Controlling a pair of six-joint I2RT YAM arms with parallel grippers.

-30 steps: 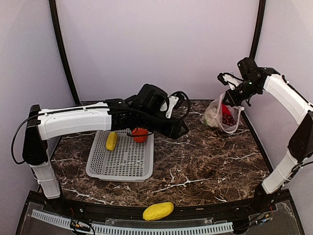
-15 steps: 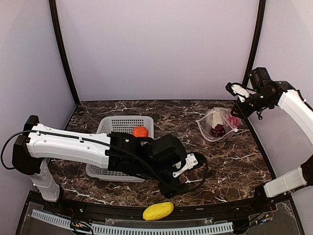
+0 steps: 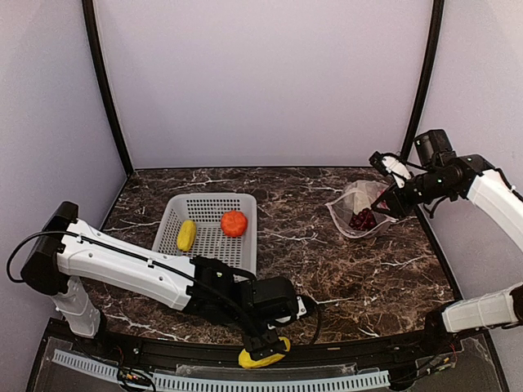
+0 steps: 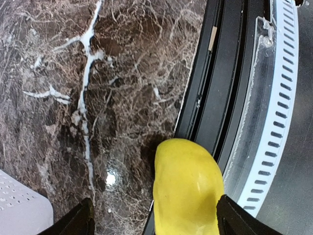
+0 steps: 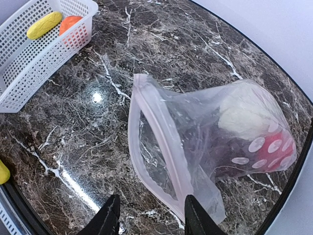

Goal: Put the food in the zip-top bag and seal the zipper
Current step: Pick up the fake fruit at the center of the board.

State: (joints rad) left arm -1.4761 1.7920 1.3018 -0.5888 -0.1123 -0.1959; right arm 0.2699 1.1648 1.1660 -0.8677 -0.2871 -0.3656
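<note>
**A:** Where is the left gripper (image 4: 157,221)?

**B:** Low over the near edge of the table, above the smooth yellow toy fruit (image 4: 188,188). Its black fingers (image 4: 78,223) are spread wide, one on either side of the fruit. Nothing is clasped. The fruit lies closer to one finger than the other, partly on the marble and partly on the black table rim (image 4: 220,98).

**A:** And the right gripper (image 5: 152,218)?

**B:** It hangs over the clear plastic zip-top bag (image 5: 205,132) at the far right of the table. Its fingertips (image 5: 110,218) are parted, with bare marble showing between them. A corner of the bag's mouth reaches one fingertip, but I cannot tell whether they touch.

**A:** How does the bag lie?

**B:** On its side, with the mouth gaping towards the basket. The pinkish zipper strip (image 5: 156,142) is unsealed along that edge. Inside are a white cauliflower lump (image 5: 244,115), a red piece (image 5: 274,147) behind the white dots, and a dark purple clump (image 5: 225,154).

**A:** And the rest?

**B:** A grey mesh basket (image 3: 176,214) stands left of centre. It holds a second yellow fruit (image 3: 186,235) and an orange piece (image 3: 234,223). The brown marble tabletop (image 3: 368,278) is veined with white. A white slotted strip (image 4: 279,122) runs beyond the rim, and pale lilac walls (image 3: 261,82) enclose the table.
</note>
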